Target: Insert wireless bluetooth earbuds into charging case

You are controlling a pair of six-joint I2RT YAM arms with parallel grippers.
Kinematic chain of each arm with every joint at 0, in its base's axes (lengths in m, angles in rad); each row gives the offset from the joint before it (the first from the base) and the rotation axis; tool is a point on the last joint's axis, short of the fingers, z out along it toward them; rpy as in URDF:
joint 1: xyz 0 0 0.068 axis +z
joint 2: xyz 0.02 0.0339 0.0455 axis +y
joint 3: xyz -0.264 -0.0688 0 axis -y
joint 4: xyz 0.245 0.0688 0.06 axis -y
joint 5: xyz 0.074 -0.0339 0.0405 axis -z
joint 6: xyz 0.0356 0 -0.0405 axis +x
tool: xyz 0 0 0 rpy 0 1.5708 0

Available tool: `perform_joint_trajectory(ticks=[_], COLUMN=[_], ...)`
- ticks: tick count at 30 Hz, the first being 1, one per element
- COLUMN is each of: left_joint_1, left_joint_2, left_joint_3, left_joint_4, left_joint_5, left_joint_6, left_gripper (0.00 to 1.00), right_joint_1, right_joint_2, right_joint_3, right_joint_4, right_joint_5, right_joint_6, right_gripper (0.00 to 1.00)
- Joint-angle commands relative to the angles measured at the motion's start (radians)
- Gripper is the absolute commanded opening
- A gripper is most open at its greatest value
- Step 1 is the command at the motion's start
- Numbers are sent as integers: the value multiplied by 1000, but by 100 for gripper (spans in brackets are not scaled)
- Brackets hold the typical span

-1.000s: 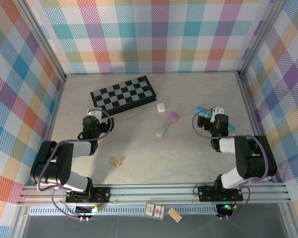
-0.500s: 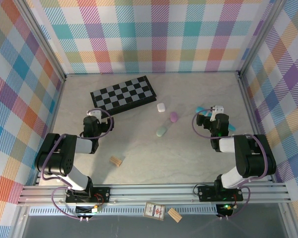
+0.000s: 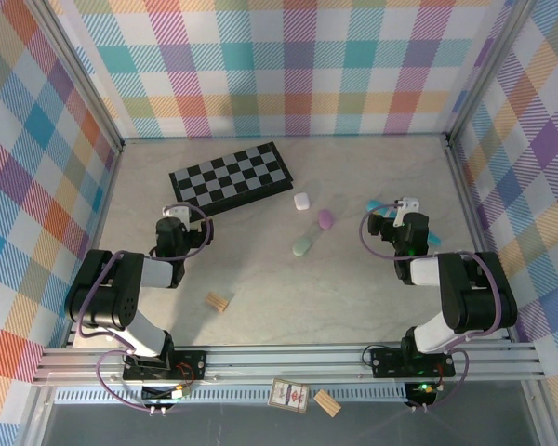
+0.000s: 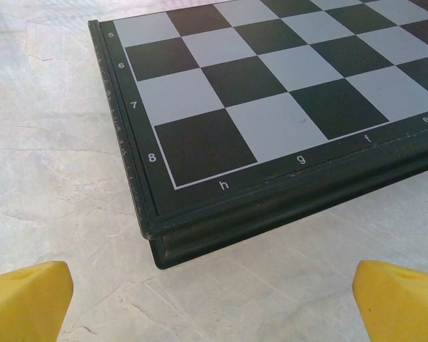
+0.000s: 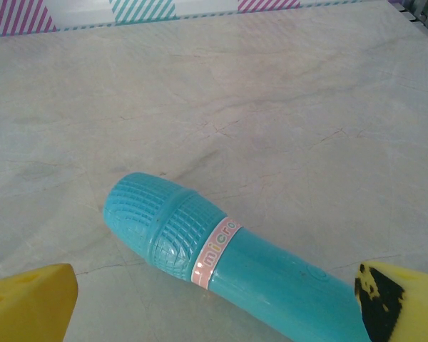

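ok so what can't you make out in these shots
White case, purple case, green case: top view, too small to tell lids open or shut, or anything inside.
Teal microphone: right wrist view, tail cut off by the bottom edge.
Chessboard: left wrist view, cut off by top and right edges.
Card below the rail: top view, print too small to read.

A black-and-grey chessboard [image 4: 285, 107] lies flat on the pale, marbled bench [image 4: 50, 178], its near corner by the square marked h and 8 pointing toward the camera. Letters e to h and numbers 6 to 8 are legible along its dark rim. The left end effector [image 4: 214, 306] is spread wide, its yellow fingertips [image 4: 25, 299] at the bottom corners, clear of the board, with bare bench between them.
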Motion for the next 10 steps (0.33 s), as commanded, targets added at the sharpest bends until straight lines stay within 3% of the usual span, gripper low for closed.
perform_joint_trajectory(ticks=[1, 10], left_joint_1=[9, 10], left_joint_2=[0, 0], left_joint_3=[20, 21], left_joint_4=[26, 24], left_joint_5=[11, 13], left_joint_6=[-18, -17], left_gripper=[100, 100], right_joint_1=[-5, -5], right_joint_2=[2, 2], right_joint_3=[9, 10], right_joint_4=[35, 35], right_joint_5=[-15, -15], right_joint_6=[-9, -8], right_gripper=[99, 99])
